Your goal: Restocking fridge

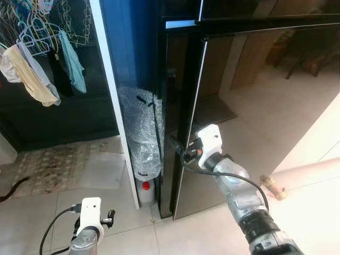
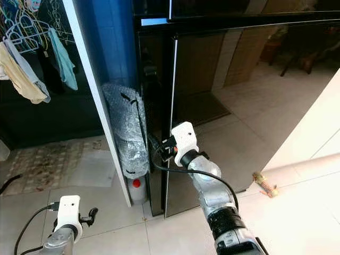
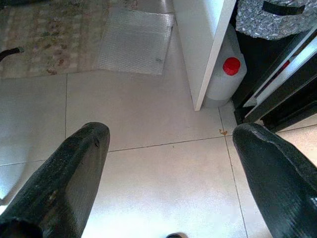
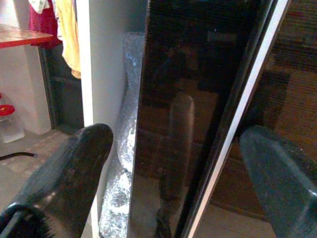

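The fridge (image 1: pixel 249 106) is a tall black glossy cabinet with its doors closed, and its lower door's left edge (image 1: pixel 186 143) has a thin pale strip. My right gripper (image 1: pixel 178 150) is raised to that edge at about mid-height. In the right wrist view it (image 4: pixel 178 144) is open, one finger (image 4: pixel 74 173) on the fridge's side face and the other finger (image 4: pixel 277 168) in front of the door, with the edge between them. My left gripper (image 3: pixel 171 144) hangs low and open over the floor tiles, holding nothing.
A roll of bubble wrap (image 1: pixel 141 133) and a white jug with a red cap (image 1: pixel 146 191) fill the gap between the fridge and a white panel (image 1: pixel 114 90). A rug (image 1: pixel 53 164) and hanging clothes (image 1: pixel 37 64) are at left. A small object (image 1: pixel 273 186) lies on the floor at right.
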Robot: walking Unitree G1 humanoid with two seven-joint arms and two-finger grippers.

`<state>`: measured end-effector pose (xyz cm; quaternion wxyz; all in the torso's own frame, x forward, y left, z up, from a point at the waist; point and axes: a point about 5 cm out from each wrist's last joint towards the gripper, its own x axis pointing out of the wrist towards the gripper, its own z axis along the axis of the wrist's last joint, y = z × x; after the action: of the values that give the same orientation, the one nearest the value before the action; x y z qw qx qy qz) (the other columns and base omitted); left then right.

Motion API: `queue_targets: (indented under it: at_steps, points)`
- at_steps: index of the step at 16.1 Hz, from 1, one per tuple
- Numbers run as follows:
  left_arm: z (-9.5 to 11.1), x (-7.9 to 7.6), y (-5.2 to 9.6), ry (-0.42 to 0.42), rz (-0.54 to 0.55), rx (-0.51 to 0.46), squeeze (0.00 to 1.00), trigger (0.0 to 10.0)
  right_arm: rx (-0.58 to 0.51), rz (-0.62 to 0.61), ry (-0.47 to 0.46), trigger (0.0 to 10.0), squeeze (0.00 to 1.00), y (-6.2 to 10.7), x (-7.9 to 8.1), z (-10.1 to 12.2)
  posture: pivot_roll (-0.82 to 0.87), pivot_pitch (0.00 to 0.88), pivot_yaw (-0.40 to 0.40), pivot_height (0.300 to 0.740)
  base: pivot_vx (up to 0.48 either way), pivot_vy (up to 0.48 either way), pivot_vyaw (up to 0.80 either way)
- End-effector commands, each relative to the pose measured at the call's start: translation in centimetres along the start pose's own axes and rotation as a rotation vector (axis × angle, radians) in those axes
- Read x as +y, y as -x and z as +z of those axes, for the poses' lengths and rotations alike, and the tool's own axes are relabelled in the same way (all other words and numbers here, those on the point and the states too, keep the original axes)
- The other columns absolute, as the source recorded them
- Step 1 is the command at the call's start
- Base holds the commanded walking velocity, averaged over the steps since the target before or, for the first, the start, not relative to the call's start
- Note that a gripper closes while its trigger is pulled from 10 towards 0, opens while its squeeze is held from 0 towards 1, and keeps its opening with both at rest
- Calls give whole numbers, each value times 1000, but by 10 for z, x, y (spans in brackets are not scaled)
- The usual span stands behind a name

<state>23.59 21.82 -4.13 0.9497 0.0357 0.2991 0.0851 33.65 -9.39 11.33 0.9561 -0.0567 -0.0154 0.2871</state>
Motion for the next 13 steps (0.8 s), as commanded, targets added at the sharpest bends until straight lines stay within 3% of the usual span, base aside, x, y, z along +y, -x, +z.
queue_targets:
  at_steps: [1, 13]
  points:
    - [-3, 2, 0, 11, 11, 18, 0, 10000, -35, 22, 24, 10000, 0, -8, 2, 10, -127, 0, -18, 740, 0, 0, 0]
    - [-1, 6, 0, 22, 22, 10, 0, 10000, -89, 69, -6, 10000, 0, -39, 8, 32, -96, 0, -29, 740, 0, 0, 0]
